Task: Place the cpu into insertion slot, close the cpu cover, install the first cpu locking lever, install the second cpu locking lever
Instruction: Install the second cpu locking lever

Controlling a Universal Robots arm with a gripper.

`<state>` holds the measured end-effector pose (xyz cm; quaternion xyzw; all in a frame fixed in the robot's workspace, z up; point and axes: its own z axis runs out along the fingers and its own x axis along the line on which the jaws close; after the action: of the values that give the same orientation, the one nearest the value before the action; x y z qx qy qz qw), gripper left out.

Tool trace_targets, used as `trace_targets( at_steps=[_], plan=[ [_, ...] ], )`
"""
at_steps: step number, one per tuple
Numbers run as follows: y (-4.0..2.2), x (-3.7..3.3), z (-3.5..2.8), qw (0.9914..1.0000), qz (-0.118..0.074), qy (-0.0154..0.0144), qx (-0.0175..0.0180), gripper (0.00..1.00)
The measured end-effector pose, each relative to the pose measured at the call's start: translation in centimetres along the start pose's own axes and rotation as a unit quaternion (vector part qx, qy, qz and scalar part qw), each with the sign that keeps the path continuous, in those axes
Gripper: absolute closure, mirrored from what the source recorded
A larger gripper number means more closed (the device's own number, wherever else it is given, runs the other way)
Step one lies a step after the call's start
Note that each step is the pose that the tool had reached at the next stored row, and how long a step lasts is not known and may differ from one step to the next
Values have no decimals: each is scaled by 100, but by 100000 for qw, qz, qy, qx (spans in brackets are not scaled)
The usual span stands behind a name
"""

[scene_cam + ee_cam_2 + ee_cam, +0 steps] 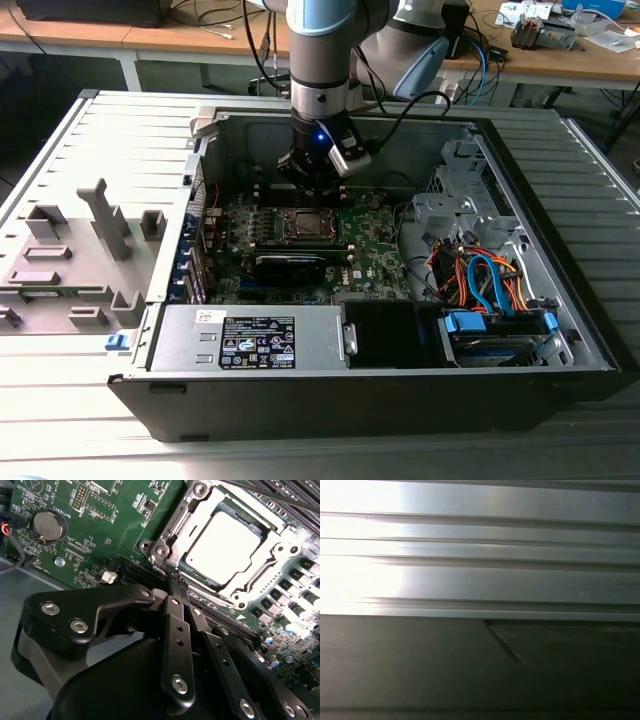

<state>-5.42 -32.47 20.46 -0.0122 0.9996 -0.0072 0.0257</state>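
The claw [176, 577], fingers pressed together, stood at the 7 o'clock edge of the cpu cover [272, 560], which lay closed over the cpu [224, 547].

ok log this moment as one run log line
cpu: seated in insertion slot | cpu cover: closed over it | gripper: shut, empty, beside socket

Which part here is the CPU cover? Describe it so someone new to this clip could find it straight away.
Start at the open computer case, then the green motherboard inside it. The socket sits just below the gripper in the exterior view. The cpu cover is the thin silvery frame lying flat around the pale cpu; unlike the memory slots, it is square with a big window.
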Motion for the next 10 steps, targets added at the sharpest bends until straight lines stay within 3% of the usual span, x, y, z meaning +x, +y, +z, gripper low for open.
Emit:
trace_targets(
  at_steps=[2,3,4,10],
  plan=[
    [-9,2,-6,100000,-7,60,-142,89],
    [15,15,-15,99990,-61,140,1381,89],
    [17,35,-40,99966,-135,386,2574,89],
    [29,28,-26,99969,-109,290,2489,89]
  ],
)
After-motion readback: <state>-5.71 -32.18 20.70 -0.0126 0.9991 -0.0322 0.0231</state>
